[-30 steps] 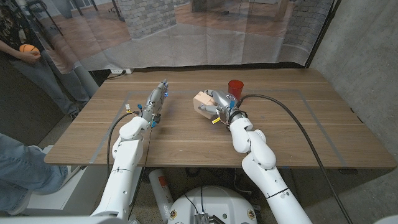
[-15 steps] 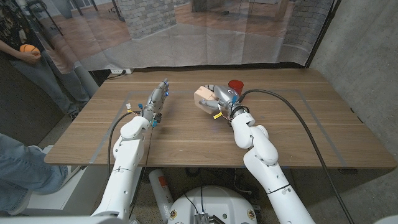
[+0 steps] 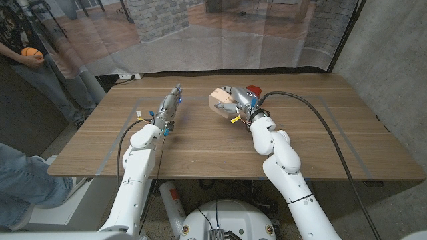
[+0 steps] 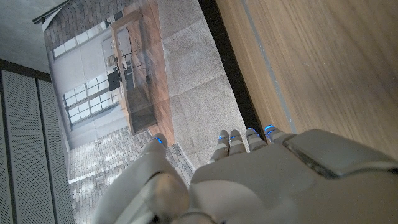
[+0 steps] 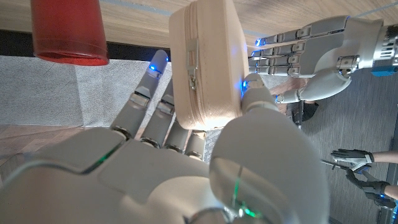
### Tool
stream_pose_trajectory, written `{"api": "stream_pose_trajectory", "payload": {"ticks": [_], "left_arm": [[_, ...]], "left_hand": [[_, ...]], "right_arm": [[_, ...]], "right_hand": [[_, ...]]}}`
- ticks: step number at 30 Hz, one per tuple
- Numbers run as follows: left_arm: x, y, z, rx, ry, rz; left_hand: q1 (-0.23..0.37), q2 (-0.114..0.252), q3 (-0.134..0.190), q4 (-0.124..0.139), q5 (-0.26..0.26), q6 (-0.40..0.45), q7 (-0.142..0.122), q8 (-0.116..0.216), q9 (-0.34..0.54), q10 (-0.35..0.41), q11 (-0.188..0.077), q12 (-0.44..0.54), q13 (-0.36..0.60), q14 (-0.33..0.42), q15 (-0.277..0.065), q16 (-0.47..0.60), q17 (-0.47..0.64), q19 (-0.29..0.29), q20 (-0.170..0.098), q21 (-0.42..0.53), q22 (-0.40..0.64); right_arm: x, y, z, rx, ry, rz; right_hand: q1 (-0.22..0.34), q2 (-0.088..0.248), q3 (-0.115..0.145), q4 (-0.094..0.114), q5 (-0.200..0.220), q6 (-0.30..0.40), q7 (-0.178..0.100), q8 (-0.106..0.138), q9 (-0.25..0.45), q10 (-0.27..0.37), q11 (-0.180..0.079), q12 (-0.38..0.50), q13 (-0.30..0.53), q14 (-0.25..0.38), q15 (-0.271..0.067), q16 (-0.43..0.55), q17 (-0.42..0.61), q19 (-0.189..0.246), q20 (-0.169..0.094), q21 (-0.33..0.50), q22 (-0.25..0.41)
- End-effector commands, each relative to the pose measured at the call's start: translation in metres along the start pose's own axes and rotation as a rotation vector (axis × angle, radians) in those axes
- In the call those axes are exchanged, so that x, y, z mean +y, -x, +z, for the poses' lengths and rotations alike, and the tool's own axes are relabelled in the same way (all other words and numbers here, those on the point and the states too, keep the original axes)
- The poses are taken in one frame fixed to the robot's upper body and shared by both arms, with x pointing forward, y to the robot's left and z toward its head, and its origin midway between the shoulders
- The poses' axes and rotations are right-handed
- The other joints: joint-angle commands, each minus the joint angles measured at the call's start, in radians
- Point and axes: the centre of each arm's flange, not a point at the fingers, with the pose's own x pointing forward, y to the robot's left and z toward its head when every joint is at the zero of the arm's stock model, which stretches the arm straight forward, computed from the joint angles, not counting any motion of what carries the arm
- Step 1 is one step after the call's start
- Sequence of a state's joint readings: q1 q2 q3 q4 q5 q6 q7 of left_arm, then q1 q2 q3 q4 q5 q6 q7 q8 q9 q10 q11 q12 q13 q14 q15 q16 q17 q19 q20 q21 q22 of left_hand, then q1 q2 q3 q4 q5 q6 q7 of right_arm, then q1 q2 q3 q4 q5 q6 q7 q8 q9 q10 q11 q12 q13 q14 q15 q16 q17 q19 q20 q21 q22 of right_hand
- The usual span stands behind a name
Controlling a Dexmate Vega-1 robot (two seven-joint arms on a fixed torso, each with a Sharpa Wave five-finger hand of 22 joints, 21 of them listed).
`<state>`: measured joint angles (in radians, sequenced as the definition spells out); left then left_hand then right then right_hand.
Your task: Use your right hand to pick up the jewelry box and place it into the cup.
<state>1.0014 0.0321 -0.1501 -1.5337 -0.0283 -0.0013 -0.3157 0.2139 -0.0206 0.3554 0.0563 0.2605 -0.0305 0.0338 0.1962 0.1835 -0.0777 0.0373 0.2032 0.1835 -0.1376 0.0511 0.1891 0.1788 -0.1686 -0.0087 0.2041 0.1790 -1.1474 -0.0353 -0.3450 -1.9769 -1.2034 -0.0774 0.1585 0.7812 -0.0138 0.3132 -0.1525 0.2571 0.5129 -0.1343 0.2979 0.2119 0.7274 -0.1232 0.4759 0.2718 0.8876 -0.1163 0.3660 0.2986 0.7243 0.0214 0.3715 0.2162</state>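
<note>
Wooden desk (image 3: 200, 143). Opaque curtain (image 3: 220, 33) behind it, brick column (image 3: 157, 15) printed on it. Grey concrete wall (image 3: 393, 53) on the right. Person (image 3: 20, 50) far left.

table (image 3: 200, 143): wood, in front of me
cup (image 3: 253, 90): red, standing at my table's far middle, right of centre

Head camera overlooks the table (image 3: 200, 143); wrist cameras sit close, inverted.

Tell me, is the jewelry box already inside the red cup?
No, the right hand holds the jewelry box in the air, beside the red cup.
</note>
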Motion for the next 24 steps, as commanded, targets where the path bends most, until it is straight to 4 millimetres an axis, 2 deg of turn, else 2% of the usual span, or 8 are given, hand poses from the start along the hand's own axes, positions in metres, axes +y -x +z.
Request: {"api": "stream_pose_trajectory", "payload": {"ticks": [1, 24], "left_arm": [[-0.001, 0.000, 0.003, -0.002, -0.010, -0.003], [0.003, -0.001, 0.004, 0.001, -0.016, -0.003]], "left_hand": [[0.010, 0.002, -0.001, -0.003, 0.001, 0.001, -0.004, 0.001, 0.004, 0.005, 0.005, 0.001, 0.004, 0.005, -0.004, -0.001, 0.004, -0.042, 0.005, -0.001, 0.005], [0.013, 0.004, -0.003, -0.004, 0.000, 0.001, -0.005, 0.001, 0.004, 0.005, 0.001, 0.001, 0.004, 0.006, -0.007, 0.000, 0.004, -0.042, 0.005, -0.001, 0.005]], "right_arm": [[-0.011, -0.006, 0.000, -0.002, 0.009, -0.024], [-0.039, -0.023, -0.004, 0.006, 0.052, -0.065]], "right_hand": [[0.069, 0.072, 0.011, 0.009, -0.006, 0.012, 0.000, 0.003, 0.004, 0.037, -0.035, -0.006, 0.002, -0.005, -0.071, -0.002, 0.003, 0.002, -0.002, 0.005, 0.006], [0.071, 0.075, 0.010, 0.011, -0.014, 0.015, 0.001, 0.002, 0.008, 0.048, -0.038, -0.005, 0.002, 0.002, -0.073, -0.003, 0.008, 0.003, -0.003, 0.010, 0.005]]}}
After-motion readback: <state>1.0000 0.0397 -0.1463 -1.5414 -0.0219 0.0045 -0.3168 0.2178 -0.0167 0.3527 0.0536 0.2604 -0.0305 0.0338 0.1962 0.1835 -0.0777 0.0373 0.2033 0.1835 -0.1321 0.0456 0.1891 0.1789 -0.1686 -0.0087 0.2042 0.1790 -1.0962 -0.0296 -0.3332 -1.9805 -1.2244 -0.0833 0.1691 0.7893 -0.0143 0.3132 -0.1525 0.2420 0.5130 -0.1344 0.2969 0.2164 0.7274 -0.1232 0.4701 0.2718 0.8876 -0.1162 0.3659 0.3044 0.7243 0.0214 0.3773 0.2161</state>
